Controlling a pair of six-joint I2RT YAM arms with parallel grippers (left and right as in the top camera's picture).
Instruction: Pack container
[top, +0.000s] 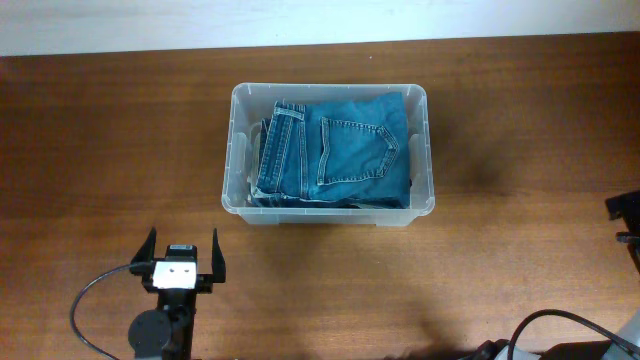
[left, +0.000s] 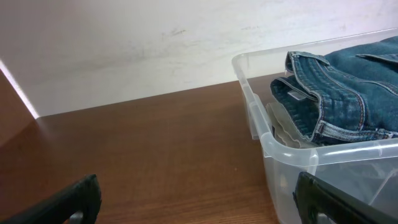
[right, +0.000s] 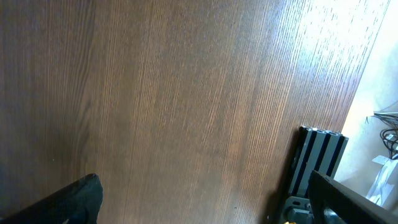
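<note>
The container (top: 421, 150) sits ahead and right of the left gripper (top: 183, 240), well apart. Folded jeans (top: 345, 150) lie inside, perhaps atop another garment (left: 285, 129).

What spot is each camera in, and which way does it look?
Overhead: above the table, looking straight down at the container with jeans; left pincer shows, open.
Left wrist: low by the table, facing the container's corner; its own fingers show.
Right wrist: looking down at the table; right pincer open.
Shared: overhead and left wrist both see the container and jeans.

Container (left: 274, 163) cropped by left wrist view's edge, jeans (left: 348, 93) likewise
</note>
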